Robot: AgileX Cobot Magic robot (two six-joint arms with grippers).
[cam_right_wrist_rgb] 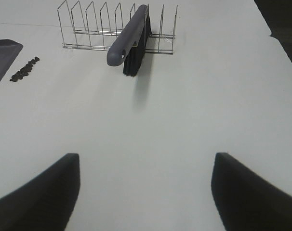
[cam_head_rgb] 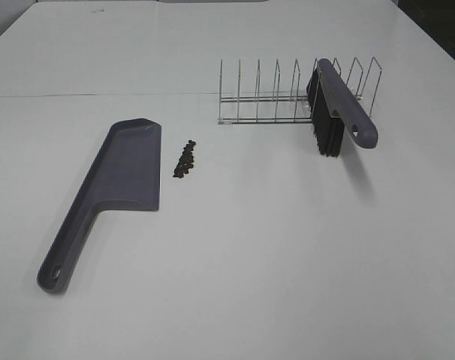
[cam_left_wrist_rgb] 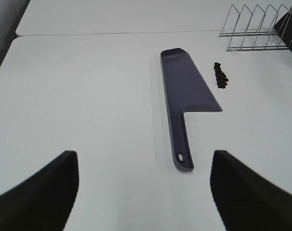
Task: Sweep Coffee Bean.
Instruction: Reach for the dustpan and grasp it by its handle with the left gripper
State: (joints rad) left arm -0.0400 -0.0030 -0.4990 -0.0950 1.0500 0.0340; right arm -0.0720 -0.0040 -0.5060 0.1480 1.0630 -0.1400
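Note:
A small heap of dark coffee beans (cam_head_rgb: pixel 185 159) lies on the white table just right of the grey-purple dustpan (cam_head_rgb: pixel 122 180), which lies flat with its handle toward the front left. The beans (cam_left_wrist_rgb: pixel 220 76) and dustpan (cam_left_wrist_rgb: pixel 184 91) show in the left wrist view, ahead of my open, empty left gripper (cam_left_wrist_rgb: pixel 143 187). A grey-purple brush with black bristles (cam_head_rgb: pixel 340 112) rests in a wire rack (cam_head_rgb: pixel 276 101). In the right wrist view the brush (cam_right_wrist_rgb: pixel 129 38) lies ahead of my open, empty right gripper (cam_right_wrist_rgb: pixel 146 187); the beans (cam_right_wrist_rgb: pixel 24 70) are off to one side. Neither gripper shows in the exterior view.
The wire rack (cam_right_wrist_rgb: pixel 88 29) stands at the back of the table. A seam runs across the white table (cam_head_rgb: pixel 100 95). The table's dark far-right edge (cam_head_rgb: pixel 438 30) shows at the corner.

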